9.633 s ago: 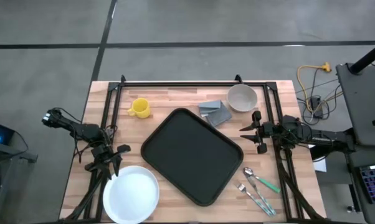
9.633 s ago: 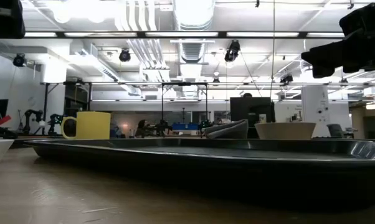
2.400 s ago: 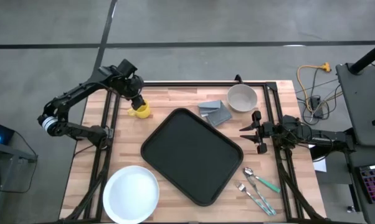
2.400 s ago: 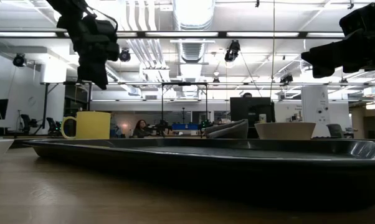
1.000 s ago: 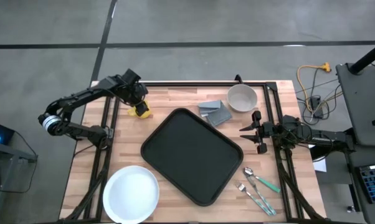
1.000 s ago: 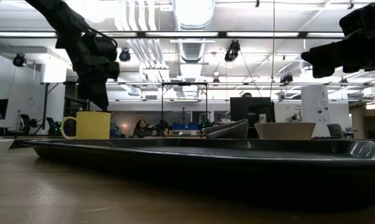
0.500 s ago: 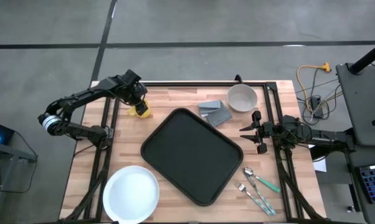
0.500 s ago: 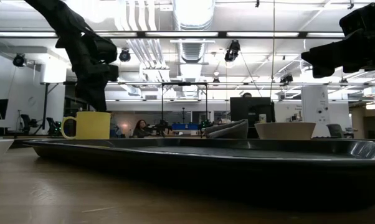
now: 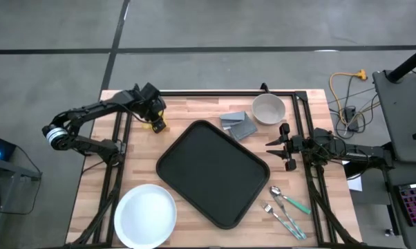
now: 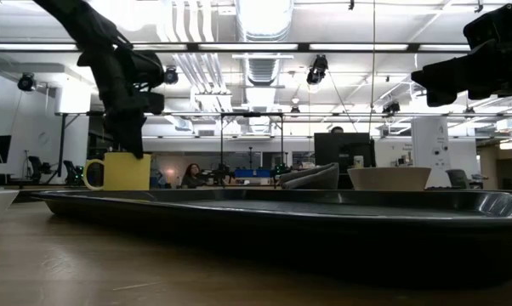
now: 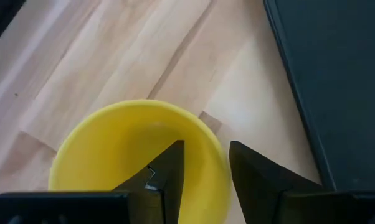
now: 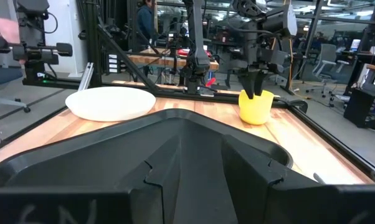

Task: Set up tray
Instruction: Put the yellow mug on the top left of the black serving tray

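Note:
The black tray [image 9: 213, 173] lies flat on the wooden table's middle, turned at a slant. A yellow mug [image 10: 127, 172] stands upright on its base at the far left, beyond the tray's left corner. My left gripper [image 11: 206, 149] is over the mug, pointing steeply down and open. One finger [image 11: 172, 168] is inside the mug and the other [image 11: 253, 171] outside, with the mug's rim [image 11: 215, 146] between them. My right gripper [image 9: 285, 147] waits open and level at the table's right edge, holding nothing.
A white plate [image 9: 145, 215] sits at the near left. A beige bowl [image 9: 268, 108] and a folded grey napkin [image 9: 238, 124] are beyond the tray's far edge. Cutlery [image 9: 287, 211] lies at the near right. Black frame rails [image 9: 208, 93] run along the table's edges.
My left gripper has turned at the wrist and moved from near the plate to over the yellow mug. Its fingertips have sunk to the mug's rim. The mug has stayed where it was.

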Controlling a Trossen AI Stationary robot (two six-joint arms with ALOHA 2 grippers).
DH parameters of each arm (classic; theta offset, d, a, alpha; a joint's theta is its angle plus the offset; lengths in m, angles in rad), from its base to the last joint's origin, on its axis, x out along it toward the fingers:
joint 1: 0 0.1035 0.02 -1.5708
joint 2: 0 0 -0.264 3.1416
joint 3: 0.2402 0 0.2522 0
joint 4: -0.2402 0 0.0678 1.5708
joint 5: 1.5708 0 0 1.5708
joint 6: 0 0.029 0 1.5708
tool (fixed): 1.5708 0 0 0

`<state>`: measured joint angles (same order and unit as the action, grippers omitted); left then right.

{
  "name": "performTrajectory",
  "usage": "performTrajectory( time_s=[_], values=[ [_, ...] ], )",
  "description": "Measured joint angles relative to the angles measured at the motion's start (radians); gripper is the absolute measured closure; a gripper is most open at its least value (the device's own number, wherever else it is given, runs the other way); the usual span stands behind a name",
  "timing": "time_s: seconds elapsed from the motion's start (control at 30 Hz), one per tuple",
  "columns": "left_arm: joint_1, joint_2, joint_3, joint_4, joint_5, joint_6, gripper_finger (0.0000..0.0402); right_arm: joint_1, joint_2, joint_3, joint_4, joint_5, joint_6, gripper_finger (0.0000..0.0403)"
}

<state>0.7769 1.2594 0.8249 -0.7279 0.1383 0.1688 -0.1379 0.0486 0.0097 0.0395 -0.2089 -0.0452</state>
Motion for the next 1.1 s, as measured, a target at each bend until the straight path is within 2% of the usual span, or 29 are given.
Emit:
performTrajectory(
  time_s=[0.33, 0.43, 0.57, 0.8, 0.97, 1.1],
  values=[
    [0.0, 0.0, -0.054, 0.047, -0.011, -0.002, 0.0294, 0.0, 0.0, 0.0, 0.0, 0.0, 0.0, 0.0296],
    [0.0, 0.0, -0.067, 0.045, -0.013, -0.006, 0.0323, 0.0, 0.0, 0.0, 0.0, 0.0, 0.0, 0.0296],
    [0.0, 0.0, -0.07, 0.045, -0.015, 0.013, 0.0389, 0.0, 0.0, 0.0, 0.0, 0.0, 0.0, 0.0296],
    [-0.013, -0.002, -0.065, 0.044, -0.017, 0.013, 0.0398, 0.0, 0.0, 0.0, 0.0, 0.0, 0.0, 0.0296],
    [-0.069, -0.001, -0.037, 0.043, -0.011, 0.001, 0.0399, 0.0, 0.0, 0.0, 0.0, 0.0, 0.0, 0.0296],
    [-0.136, -0.001, -0.007, 0.041, -0.048, -0.031, 0.04, 0.0, 0.0, 0.0, 0.0, 0.0, 0.0, 0.0296]
  ],
)
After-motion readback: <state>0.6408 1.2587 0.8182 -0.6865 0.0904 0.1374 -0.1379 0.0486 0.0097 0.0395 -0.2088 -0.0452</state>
